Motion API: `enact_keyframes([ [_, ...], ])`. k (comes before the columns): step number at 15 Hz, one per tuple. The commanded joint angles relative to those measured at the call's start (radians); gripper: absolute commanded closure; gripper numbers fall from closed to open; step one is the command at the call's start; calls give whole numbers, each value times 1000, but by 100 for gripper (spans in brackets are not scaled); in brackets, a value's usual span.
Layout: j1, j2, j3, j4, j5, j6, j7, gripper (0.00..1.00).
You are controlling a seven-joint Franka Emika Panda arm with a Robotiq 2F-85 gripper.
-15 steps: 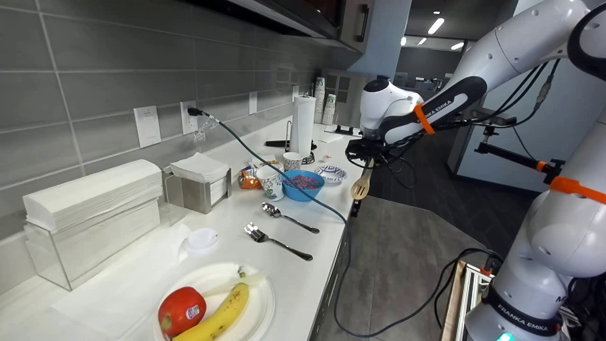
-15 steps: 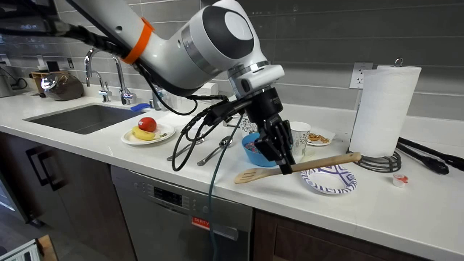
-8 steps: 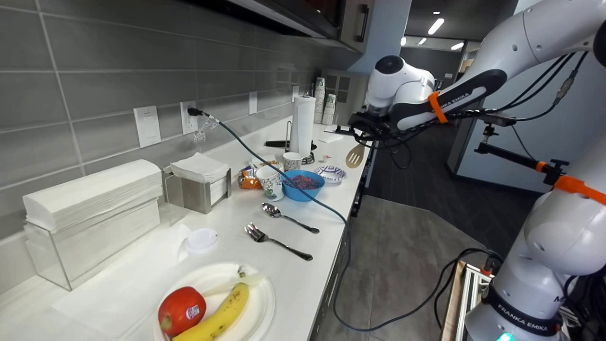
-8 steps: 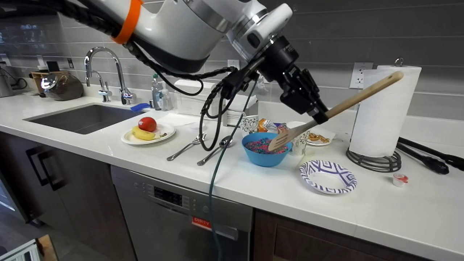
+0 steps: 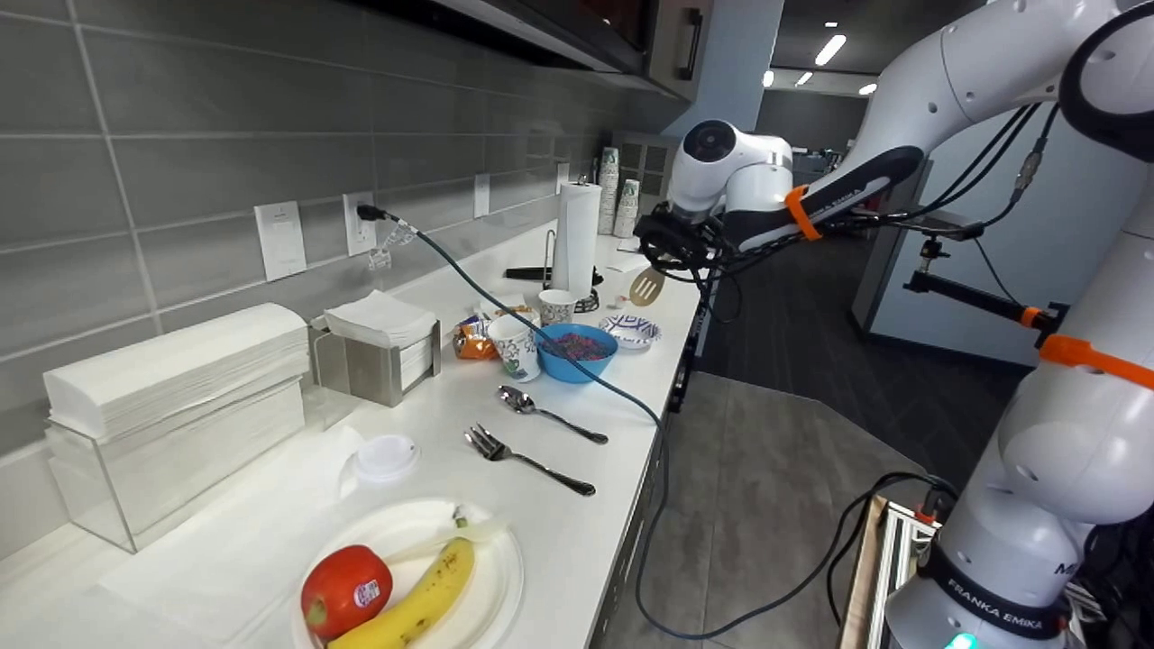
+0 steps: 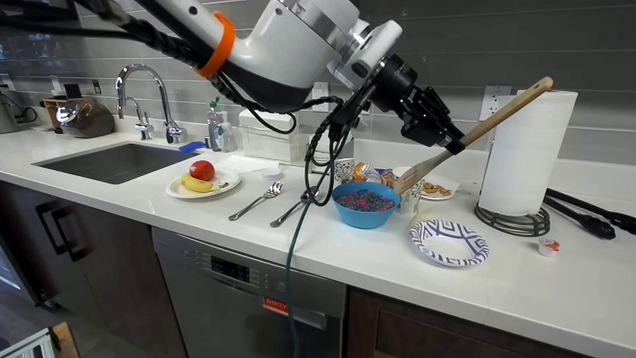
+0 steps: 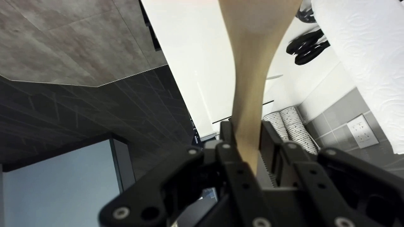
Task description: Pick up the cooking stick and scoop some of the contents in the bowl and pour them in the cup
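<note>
Higher than a second ago, the black gripper (image 7: pixel 246 127) clamps a smooth, slotted wooden turner (image 6: pixel 497 118) (blade tilted down). In an exterior view, its tip overlaps a swirl-printed paper cup (image 6: pixel 412 201), just beside the round blue bowl (image 6: pixel 364 220) of pebbly pink-and-blue bits (image 6: pixel 365 201).

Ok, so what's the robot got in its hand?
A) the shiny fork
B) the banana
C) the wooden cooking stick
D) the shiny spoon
C: the wrist view shows the hand pinching the wooden cooking stick, while the fork and spoon lie on the counter and the banana is on a plate.
</note>
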Motion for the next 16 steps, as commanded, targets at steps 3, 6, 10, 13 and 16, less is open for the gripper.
enact_keyframes([
  [3, 42, 201, 13, 144, -82, 7, 220, 94],
  [6, 70, 285, 26, 206, -57, 6, 257, 94],
  [10, 97, 363, 32, 267, -47, -6, 273, 94],
  [13, 112, 397, 35, 287, -43, -11, 263, 94],
  [16, 127, 415, 38, 292, -45, -16, 256, 94],
])
